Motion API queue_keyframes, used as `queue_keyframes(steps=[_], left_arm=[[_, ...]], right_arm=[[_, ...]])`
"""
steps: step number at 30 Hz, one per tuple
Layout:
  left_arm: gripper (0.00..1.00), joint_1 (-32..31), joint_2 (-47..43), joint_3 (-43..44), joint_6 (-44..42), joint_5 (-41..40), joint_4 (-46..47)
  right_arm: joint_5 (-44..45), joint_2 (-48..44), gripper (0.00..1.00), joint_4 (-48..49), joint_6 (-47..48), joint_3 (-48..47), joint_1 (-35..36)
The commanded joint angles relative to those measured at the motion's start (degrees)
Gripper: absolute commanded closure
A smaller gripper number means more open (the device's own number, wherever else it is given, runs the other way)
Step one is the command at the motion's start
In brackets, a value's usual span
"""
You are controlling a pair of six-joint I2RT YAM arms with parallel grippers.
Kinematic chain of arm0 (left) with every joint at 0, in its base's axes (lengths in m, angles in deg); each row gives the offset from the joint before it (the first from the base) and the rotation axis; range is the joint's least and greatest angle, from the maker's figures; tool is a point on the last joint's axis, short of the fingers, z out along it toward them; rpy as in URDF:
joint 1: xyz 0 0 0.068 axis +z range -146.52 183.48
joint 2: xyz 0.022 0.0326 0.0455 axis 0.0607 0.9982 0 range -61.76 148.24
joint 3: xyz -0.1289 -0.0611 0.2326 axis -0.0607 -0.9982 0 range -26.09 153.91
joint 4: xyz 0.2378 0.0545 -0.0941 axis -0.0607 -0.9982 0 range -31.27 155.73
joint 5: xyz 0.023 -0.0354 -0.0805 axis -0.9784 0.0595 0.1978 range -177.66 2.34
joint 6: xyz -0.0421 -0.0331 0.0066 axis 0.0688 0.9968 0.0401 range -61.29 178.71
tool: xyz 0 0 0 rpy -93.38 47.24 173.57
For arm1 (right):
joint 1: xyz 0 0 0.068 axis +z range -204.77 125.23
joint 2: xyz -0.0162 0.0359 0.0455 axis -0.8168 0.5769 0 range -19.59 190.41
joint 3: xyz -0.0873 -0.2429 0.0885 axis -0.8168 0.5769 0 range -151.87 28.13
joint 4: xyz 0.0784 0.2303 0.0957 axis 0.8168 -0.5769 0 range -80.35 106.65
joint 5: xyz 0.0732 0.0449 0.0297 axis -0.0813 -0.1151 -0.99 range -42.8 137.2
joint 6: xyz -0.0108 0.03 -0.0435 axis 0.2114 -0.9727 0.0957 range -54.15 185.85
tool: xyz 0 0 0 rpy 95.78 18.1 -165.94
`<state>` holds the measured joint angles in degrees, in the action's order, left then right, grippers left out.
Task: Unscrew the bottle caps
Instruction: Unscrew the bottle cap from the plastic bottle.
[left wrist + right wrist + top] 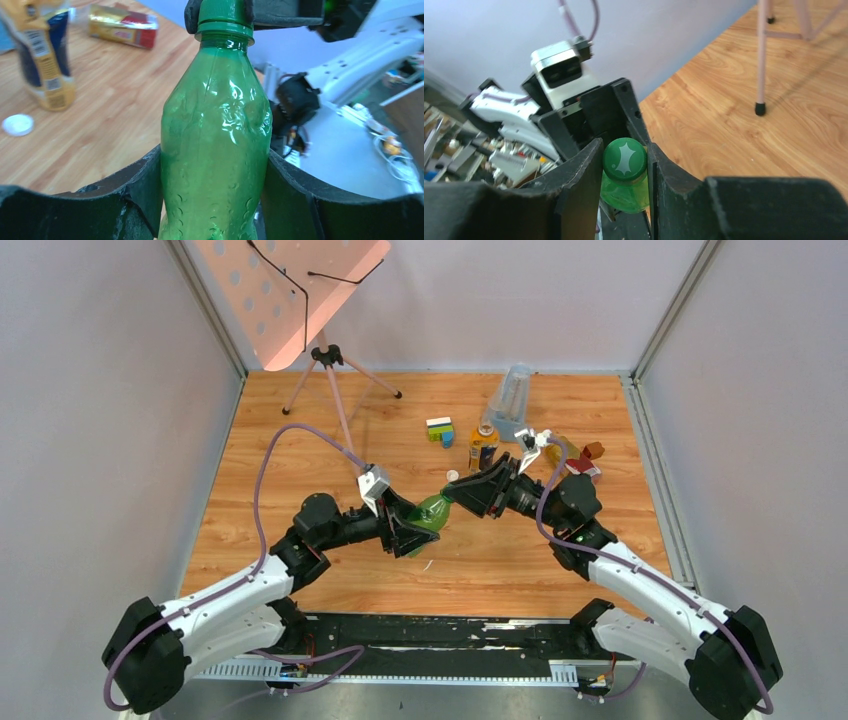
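One green plastic drink bottle was held above the middle of the bench. The left gripper was clamped round its body; the right gripper was closed on its green screw cap. Handling: the right wrist had to turn about the neck's axis, with the body grip firm, lest the bottle twist.

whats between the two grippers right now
The green bottle spans the gap: the left gripper clamps its body, the right gripper pinches its green cap. The top view shows it.
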<state>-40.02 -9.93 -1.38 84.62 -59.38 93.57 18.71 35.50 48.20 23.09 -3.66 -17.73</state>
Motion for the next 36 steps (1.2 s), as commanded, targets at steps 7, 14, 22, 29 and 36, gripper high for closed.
queue_keyframes(steps=[7,14,22,29,36], left_arm=[[1.00,4.74,3.50,-1.61,17.46,17.11,31.71],[1.00,4.92,5.58,-0.98,19.93,20.17,36.11],[1.00,4.84,-1.53,5.85,-2.00,10.95,-3.70],[1.00,0.12,-4.27,10.74,-14.92,-1.71,-24.45],[1.00,-6.65,-2.64,13.32,-21.16,-14.77,-30.79]], right_arm=[[-40.61,2.23,1.00,17.62,-0.55,-2.40,-2.13],[-31.45,-1.39,0.98,-0.13,11.02,-4.44,-2.67],[-2.05,-7.40,0.22,-21.73,7.09,-8.66,-3.01],[3.24,-7.83,0.23,-21.07,-1.90,-6.93,-3.11],[1.63,-3.32,0.30,-22.65,-4.07,-8.11,-3.29]])
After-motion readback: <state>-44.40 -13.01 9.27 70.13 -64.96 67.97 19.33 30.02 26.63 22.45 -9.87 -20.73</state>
